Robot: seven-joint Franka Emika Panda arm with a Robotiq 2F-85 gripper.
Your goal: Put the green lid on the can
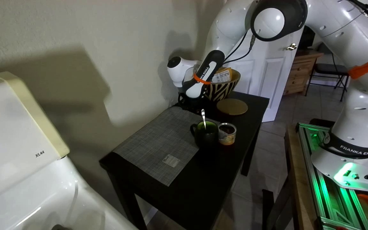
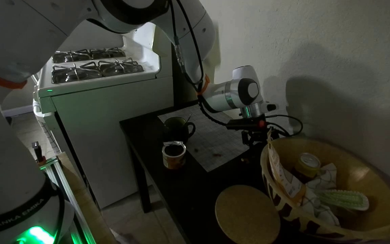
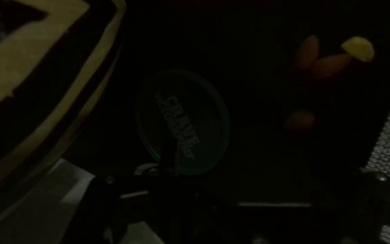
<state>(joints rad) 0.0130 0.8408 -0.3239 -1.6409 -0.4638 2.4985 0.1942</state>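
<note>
Black and narrow, the surface stands along a pale textured wall, a grey woven placemat spread on its wall side. At the placemat's edge a dark mug holds a metal spoon, and just beside it the small can stands upright with its foil peeled back. Farther along are a round tan board and a patterned basket. A white gas stove stands at the end of the surface in both exterior views.

Behind, in an exterior view, are a panelled door, a wooden chest of drawers and a chair. More of the basket's load shows in an exterior view: a packet, a yellow tin, a checked cloth and a pale green ridged object.

Only the dim wrist view gives the green lid plainly: flat on the surface, lettered CRAVE, between the basket and some almonds. Over it hangs the claw, spread wide, one finger overlapping the lid's edge, its mate lost in darkness; whether it touches the lid I cannot tell.
</note>
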